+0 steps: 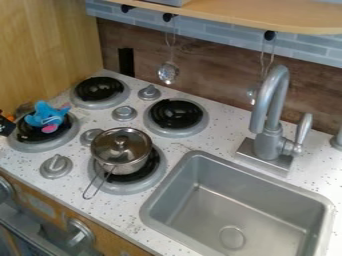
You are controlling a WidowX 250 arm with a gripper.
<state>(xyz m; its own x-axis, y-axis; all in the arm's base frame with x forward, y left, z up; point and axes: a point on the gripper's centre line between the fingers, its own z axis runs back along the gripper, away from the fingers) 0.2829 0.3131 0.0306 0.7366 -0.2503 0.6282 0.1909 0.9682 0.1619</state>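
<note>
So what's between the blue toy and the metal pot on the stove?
From the blue toy to the metal pot, the camera view shows the grey burner rim, some speckled counter, and a grey knob close by the pot.

I work at a toy kitchen, a play set rather than a real one. Its speckled tabletop (184, 146) carries four mock burners with black coils, such as the one at the back (175, 114), and plastic-looking grey knobs between them. Beside these a grey sink (234, 200) sits under a curved faucet (270, 105), and utensils hang from hooks below a wooden shelf (254, 14).
</note>
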